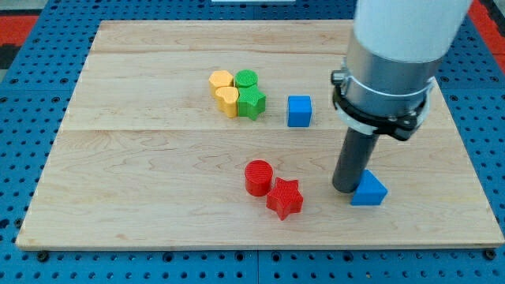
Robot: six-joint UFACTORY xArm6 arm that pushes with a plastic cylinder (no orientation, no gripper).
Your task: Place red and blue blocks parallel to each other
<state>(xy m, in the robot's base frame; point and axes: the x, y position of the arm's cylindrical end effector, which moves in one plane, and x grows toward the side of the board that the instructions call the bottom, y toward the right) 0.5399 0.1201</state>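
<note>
A red cylinder (257, 177) and a red star (285, 198) touch each other at the board's lower middle. A blue cube (299, 111) sits above them, right of centre. A blue triangular block (368, 189) lies at the lower right. My tip (345, 188) rests on the board right against the left side of the blue triangular block, well to the right of the red star.
A cluster of two yellow blocks (223, 90) and two green blocks (249, 96) sits left of the blue cube. The wooden board (118, 173) lies on a blue pegged surface. The arm's white and grey body covers the upper right.
</note>
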